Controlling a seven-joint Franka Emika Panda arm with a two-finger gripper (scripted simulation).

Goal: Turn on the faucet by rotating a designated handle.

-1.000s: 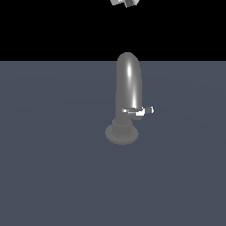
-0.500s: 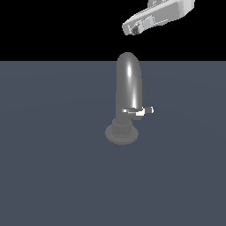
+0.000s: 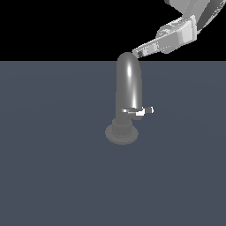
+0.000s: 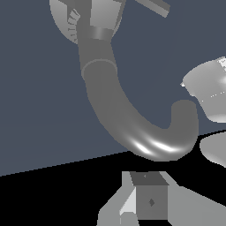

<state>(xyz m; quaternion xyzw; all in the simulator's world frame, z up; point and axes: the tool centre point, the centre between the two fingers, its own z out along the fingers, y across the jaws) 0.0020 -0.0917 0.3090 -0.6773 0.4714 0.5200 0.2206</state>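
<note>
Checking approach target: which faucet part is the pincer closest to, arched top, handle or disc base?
The arched top of the spout: the pincer hangs beside it, while the handle and disc base sit lower.

faucet (image 3: 129, 86): glossy mid-grey, bright white highlight streak down the spout; curved white glints on the arch in wrist view (image 4: 132, 128)
collar (image 3: 122, 126): darker grey, ribbed
base (image 3: 121, 134): flat matte grey
handle (image 3: 140, 110): silvery white, brightest at the tip
gripper (image 3: 136, 52): light grey, darker grey shaded faces
floor (image 3: 53, 154): uniform slate blue-grey, no pattern
background (image 3: 57, 26): solid black
</note>
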